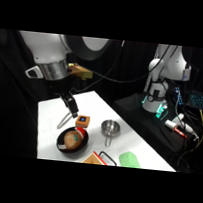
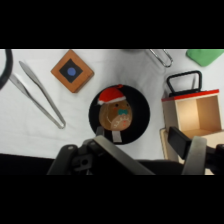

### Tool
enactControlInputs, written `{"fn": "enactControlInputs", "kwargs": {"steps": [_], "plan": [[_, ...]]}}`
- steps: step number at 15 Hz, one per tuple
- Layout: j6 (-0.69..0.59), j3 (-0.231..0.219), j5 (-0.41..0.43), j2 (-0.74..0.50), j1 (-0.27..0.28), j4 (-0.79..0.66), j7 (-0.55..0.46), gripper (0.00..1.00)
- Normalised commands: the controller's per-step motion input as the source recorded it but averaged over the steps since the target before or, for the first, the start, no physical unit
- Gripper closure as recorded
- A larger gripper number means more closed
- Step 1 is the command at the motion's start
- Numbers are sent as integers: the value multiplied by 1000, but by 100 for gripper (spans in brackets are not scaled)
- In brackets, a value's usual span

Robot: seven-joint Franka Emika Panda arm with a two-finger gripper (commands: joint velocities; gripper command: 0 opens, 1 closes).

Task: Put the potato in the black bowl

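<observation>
The fingers (image 2: pixel 107 145) of the gripper (image 2: pixel 137 134) are open wide and hold nothing, one on each side in the wrist view, with only air between them. The potato (image 2: pixel 116 114) lies in the middle of the black bowl (image 2: pixel 140 100), and nothing else is in the bowl with it. It has a red mark on one end and small green marks on its face. So the job looks done: the potato is where it should be, and the open fingers fit with a drop that is over. In the side view the gripper (image 1: pixel 69 105) hangs above the table (image 1: pixel 96 106), up and back from the bowl (image 1: pixel 61 135), not touching the potato (image 1: pixel 73 141). A small block (image 2: pixel 72 70) with a blue dot on top sits just beside the bowl, and metal tongs (image 2: pixel 42 95) lie farther off on the white table. A shiny cup (image 1: pixel 109 127) stands near the bowl and looks empty. On the other side is an open wooden box (image 2: pixel 192 112) with a black handle and a red edge; the part that shows is empty. A green thing (image 2: pixel 206 56) lies near the box.
</observation>
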Motion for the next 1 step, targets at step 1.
{"fn": "enactControlInputs", "kwargs": {"steps": [1], "plan": [[-287, 42, 16, -278, 22, -4, 156, 0]]}}
